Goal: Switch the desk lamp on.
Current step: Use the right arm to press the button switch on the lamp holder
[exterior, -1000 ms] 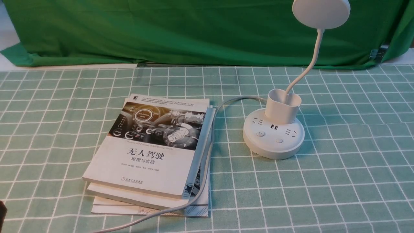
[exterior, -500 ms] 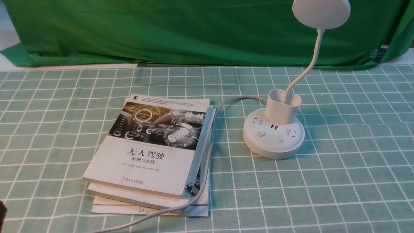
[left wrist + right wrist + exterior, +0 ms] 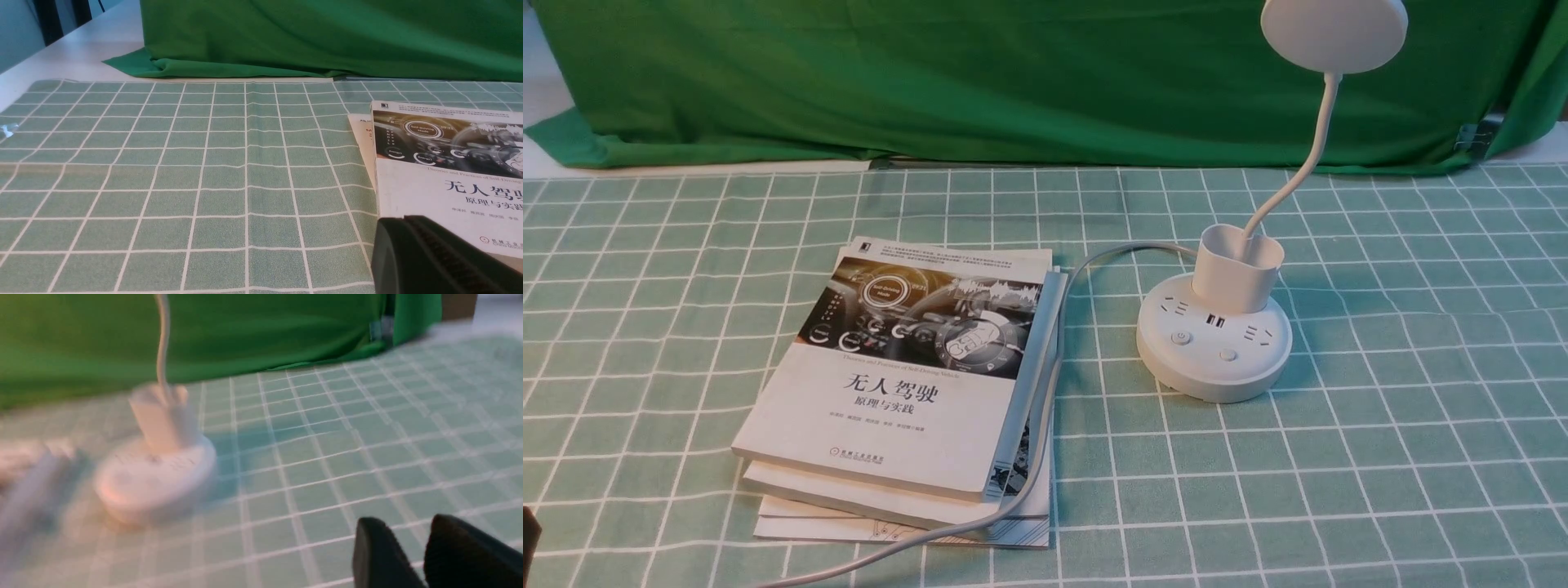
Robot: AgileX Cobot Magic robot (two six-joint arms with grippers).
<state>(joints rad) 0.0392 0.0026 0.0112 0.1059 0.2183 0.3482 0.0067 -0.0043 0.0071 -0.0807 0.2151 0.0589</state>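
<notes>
One desk lamp [image 3: 1214, 351], smooth white plastic, stands on the right half of the table, clear of both grippers.
- Head [image 3: 1333, 33]: flat round disc, unlit.
- Neck [image 3: 1311, 155]: thin, curved gooseneck.
- Holder [image 3: 1236, 273]: cup-shaped, open-topped.
- Base [image 3: 1217, 380]: round puck with sockets and two small round buttons [image 3: 1181, 336].

One pale rounded cable [image 3: 1045, 425] runs from the base along the right edge of the books.

Three or so softcover books [image 3: 898, 384] lie in a loose stack left of the lamp; the top cover is glossy.

One tablecloth [image 3: 1380, 457], matte pale green with a white grid.

One backdrop [image 3: 1013, 82], draped green fabric.

Left gripper [image 3: 412, 228]: dark, ribbed pad, over the top book's near corner; shut, empty.

Right gripper [image 3: 405, 522]: two dark fingers slightly apart, empty, away from the lamp base in a blurred view.
</notes>
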